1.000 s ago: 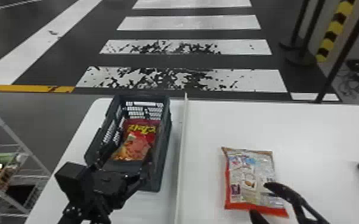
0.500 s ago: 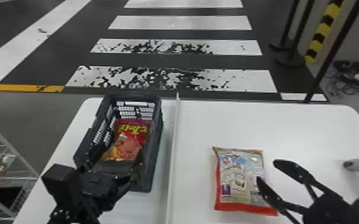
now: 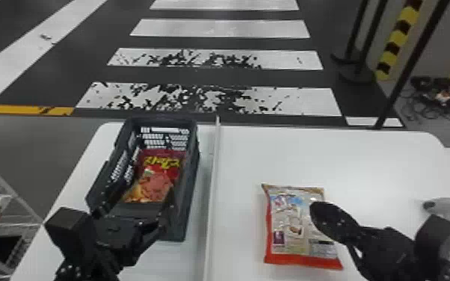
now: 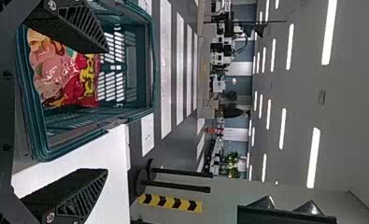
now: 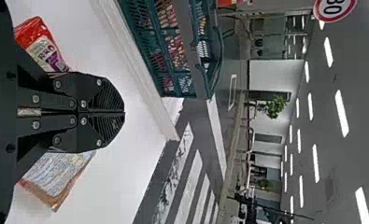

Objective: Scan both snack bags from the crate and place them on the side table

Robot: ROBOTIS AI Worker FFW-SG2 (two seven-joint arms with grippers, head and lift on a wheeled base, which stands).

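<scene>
Misalignment looked the likeliest trouble: the black left hand [image 4: 107, 111] was wide and empty, one finger over the crate's opening and the other over the white counter [image 3: 385, 160] to its right. Closing there could have pinched the long side wall of the dark teal plastic crate [image 3: 190, 194] instead of the red snack bag with yellow lettering [image 3: 157, 179]. A shallow grip might also have let the slick film slide away, or tugged the crate along.

The bag lay inside the crate, beyond the left hand and lower. Its long axis followed the crate's, running away from that hand, with the lettered end farthest and the food picture nearest.

The black right hand [image 5: 124, 113] was narrow, finger against finger, with nothing gripped at the tips. Below it and to its left, the silver snack bag with red edging [image 3: 295, 224] rested print up on the counter, long axis pointing away from the robot, red end nearest. A low sweep by that hand could have shoved it askew.
</scene>
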